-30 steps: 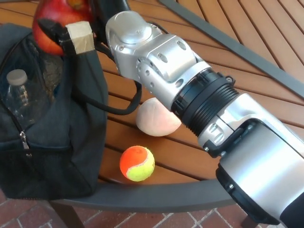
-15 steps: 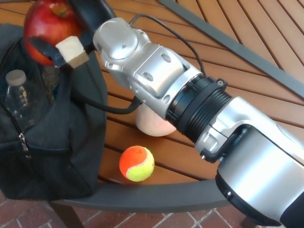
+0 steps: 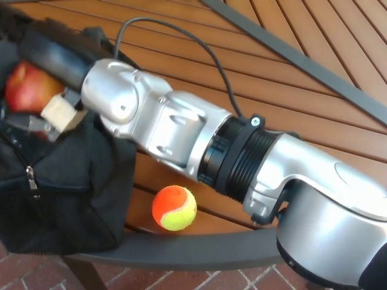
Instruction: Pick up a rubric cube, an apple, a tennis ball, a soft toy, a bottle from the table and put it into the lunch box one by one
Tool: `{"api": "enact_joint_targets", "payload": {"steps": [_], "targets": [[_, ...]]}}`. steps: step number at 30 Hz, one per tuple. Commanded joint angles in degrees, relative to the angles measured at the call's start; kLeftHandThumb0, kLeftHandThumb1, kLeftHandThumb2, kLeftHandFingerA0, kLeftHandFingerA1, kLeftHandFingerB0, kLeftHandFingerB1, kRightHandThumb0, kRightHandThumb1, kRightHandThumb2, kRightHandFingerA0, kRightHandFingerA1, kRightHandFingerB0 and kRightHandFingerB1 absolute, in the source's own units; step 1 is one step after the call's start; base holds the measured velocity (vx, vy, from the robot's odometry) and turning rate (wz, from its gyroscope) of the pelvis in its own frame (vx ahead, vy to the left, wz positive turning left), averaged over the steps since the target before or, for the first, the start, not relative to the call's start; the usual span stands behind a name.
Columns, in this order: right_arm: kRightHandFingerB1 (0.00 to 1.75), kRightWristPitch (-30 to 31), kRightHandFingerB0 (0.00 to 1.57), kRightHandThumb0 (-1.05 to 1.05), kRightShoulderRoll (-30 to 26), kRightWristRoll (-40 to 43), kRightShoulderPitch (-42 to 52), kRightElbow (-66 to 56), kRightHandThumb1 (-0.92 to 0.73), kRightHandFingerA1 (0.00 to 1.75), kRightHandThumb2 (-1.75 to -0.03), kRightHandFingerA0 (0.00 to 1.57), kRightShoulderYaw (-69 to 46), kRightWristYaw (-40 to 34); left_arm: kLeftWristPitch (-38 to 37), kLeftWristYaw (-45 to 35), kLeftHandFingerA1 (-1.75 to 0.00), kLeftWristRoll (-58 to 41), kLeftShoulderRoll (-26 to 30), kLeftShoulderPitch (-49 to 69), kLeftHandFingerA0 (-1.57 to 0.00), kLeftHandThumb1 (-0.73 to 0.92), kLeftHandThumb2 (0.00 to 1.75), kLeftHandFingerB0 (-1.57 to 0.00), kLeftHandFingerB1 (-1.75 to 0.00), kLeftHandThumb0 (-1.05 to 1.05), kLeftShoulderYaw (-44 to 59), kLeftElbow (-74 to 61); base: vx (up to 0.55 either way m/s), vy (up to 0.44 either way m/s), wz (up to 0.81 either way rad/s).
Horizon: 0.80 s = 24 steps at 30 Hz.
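My right arm reaches from the lower right across the table to the dark lunch box (image 3: 66, 199) at the left. Its black hand (image 3: 51, 78) is shut on a red apple (image 3: 27, 87) and holds it low in the bag's open top. An orange and yellow tennis ball (image 3: 174, 208) lies on the table just right of the bag, under my forearm. The bottle inside the bag and the pale soft toy are hidden by my arm. My left hand does not show.
The wooden slat table (image 3: 290, 90) has a dark metal rim (image 3: 181, 251) along its near edge and a dark bar (image 3: 302, 57) crossing at the upper right. Brick floor (image 3: 36, 275) shows below the rim.
My right hand has swung left and down with the apple, from above the bag's edge into its opening. My arm now covers the pale soft toy and the bottle.
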Motion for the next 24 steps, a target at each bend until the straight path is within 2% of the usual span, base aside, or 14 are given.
{"api": "enact_joint_targets", "payload": {"steps": [1, 2, 3, 6, 8, 11, 12, 15, 16, 17, 18, 19, 20, 24], "targets": [[0.93, -13.1, 0.91, -0.48, 10.3, -13.0, 3.1, -2.4, -0.46, 1.13, -1.08, 1.05, 7.4, 5.6, -1.4, 0.3, -1.18, -0.5, -2.3, 0.7, -1.09, 0.56, 1.00, -1.01, -1.09, -0.13, 0.7, 0.9, 0.00, 0.000, 0.00], [0.93, -13.2, 0.91, -0.48, 10.2, -13.2, 3.2, -2.5, -0.46, 1.13, -1.08, 1.05, 7.4, 5.6, -1.4, 0.1, -1.18, -0.5, -2.3, 0.7, -1.09, 0.56, 1.00, -1.01, -1.09, -0.13, 0.8, 0.9, 0.00, 0.000, 0.00], [0.77, -12.6, 0.91, -0.49, 9.9, -12.6, 3.9, -2.3, -0.47, 1.07, -0.80, 0.89, 7.1, 6.6, -1.4, 0.1, -1.20, -0.4, -2.2, 0.6, -1.11, 0.56, 1.02, -1.03, -1.13, -0.10, 0.7, 0.9, 0.00, 0.000, 0.00], [0.87, -11.5, 0.87, -0.51, 7.9, -13.4, 7.2, -1.3, -0.43, 1.08, -1.06, 0.94, 6.9, 7.6, -1.0, -0.2, -1.17, -0.6, -2.3, 0.0, -1.17, 0.56, 1.01, -1.04, -1.11, -0.09, 1.1, 1.0, 0.00, 0.000, 0.00], [0.93, -10.1, 0.93, -0.44, 6.7, -14.1, 8.1, -1.5, -0.39, 1.13, -1.09, 1.00, 6.6, 8.3, -1.2, 0.2, -1.17, -0.1, -2.2, 0.0, -1.12, 0.58, 1.00, -1.02, -1.13, -0.12, 0.9, 1.1, 0.00, 0.000, 0.00], [0.94, -8.0, 0.94, -0.41, 5.3, -16.1, 9.7, -1.4, -0.38, 1.13, -1.10, 1.01, 5.6, 9.1, -1.6, 0.0, -1.16, 0.0, -2.1, -0.2, -1.15, 0.55, 1.04, -1.04, -1.13, -0.11, 1.0, 1.1, 0.00, 0.000, 0.00], [0.87, -6.8, 0.88, -0.41, 5.0, -16.7, 9.6, -1.7, -0.42, 1.26, -0.95, 0.86, 5.5, 9.6, -1.6, 0.2, -1.15, 0.3, -2.0, -0.2, -1.17, 0.54, 1.05, -1.04, -1.13, -0.12, 0.9, 1.1, 0.00, 0.000, 0.00], [0.83, -5.6, 0.89, -0.39, 4.8, -18.8, 9.8, -2.0, -0.41, 1.15, -0.88, 0.84, 4.9, 10.4, -1.7, 0.6, -1.15, 0.6, -1.9, 0.0, -1.17, 0.54, 1.06, -1.05, -1.13, -0.10, 0.7, 1.2, 0.00, 0.000, 0.00], [1.02, -5.2, 0.32, -0.49, 4.9, -19.9, 9.0, -1.4, -0.54, 1.29, -0.95, 0.32, 4.5, 10.9, -2.0, 0.0, -1.16, 0.0, -2.0, 0.1, -1.15, 0.56, 1.04, -1.02, -1.13, -0.10, 1.1, 1.2, 0.00, 0.000, 0.00], [1.02, -4.8, 0.32, -0.49, 5.0, -20.4, 8.3, -1.0, -0.54, 1.29, -0.95, 0.32, 4.3, 11.3, -2.2, -0.4, -1.16, -0.3, -2.1, 0.3, -1.15, 0.56, 1.04, -1.02, -1.13, -0.10, 1.3, 1.2, 0.00, 0.000, 0.00], [0.56, -3.5, 0.00, -0.59, 5.4, -21.5, 6.8, -0.3, -0.57, 0.32, -0.89, 0.00, 3.9, 12.2, -2.3, -0.8, -1.16, -0.5, -2.2, 0.4, -1.16, 0.55, 1.05, -1.01, -1.14, -0.11, 1.5, 1.1, 0.00, 0.000, 0.00], [0.56, -2.9, 0.00, -0.59, 5.6, -22.0, 6.2, 0.0, -0.57, 0.32, -0.89, 0.00, 3.6, 12.6, -2.3, -0.7, -1.16, -0.4, -2.1, 0.3, -1.16, 0.55, 1.05, -1.01, -1.14, -0.11, 1.4, 1.1, 0.00, 0.000, 0.00], [0.24, -1.7, 0.00, -1.01, 5.8, -24.7, 4.0, 1.0, -0.53, 0.23, -0.98, 0.00, 4.2, 12.3, -1.6, -0.6, -1.17, -0.1, -1.9, 0.4, -1.15, 0.56, 1.00, -1.01, -1.15, -0.13, 1.3, 1.2, 0.00, 0.000, 0.00], [0.32, -1.7, 0.00, -1.05, 6.3, -27.7, 1.9, 1.7, -0.57, 0.37, -1.02, 0.00, 3.2, 10.6, -1.8, -0.3, -1.15, 0.5, -1.3, 0.7, -1.14, 0.54, 1.06, -1.00, -1.14, -0.09, 1.1, 1.4, 0.00, 0.000, 0.00]]}}
